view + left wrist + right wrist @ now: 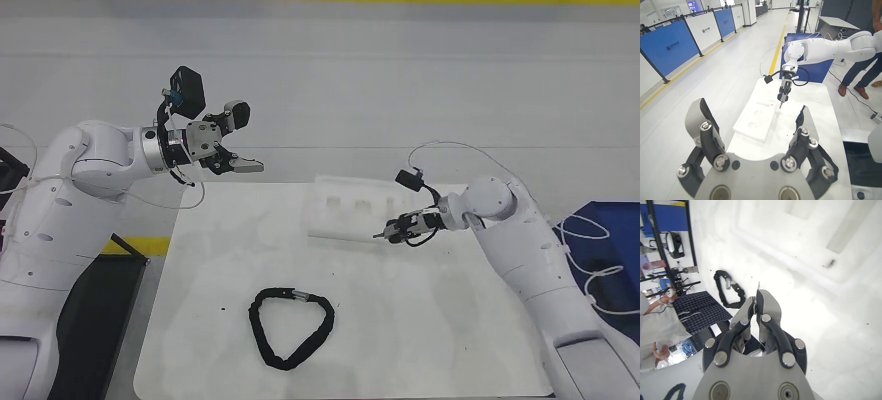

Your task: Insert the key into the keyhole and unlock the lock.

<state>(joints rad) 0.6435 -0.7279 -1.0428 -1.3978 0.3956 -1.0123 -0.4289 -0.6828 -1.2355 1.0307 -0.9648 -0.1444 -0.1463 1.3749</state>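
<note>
White counter (450, 340): right tool (755, 298) clamped on small silver key (758, 286), black chain lock (256, 328) well apart from it, untouched; left tool (245, 141) gapes empty, so insertion and unlocking remain

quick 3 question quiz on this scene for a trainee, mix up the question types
1. True or false: the right gripper is shut on the key.
2. Fill in: the left gripper has its jaws ____.
3. Where is the chain lock? A) in the right gripper B) lying on the table, apart from both grippers C) in the left gripper

Key: 1 true; 2 open; 3 B
</note>
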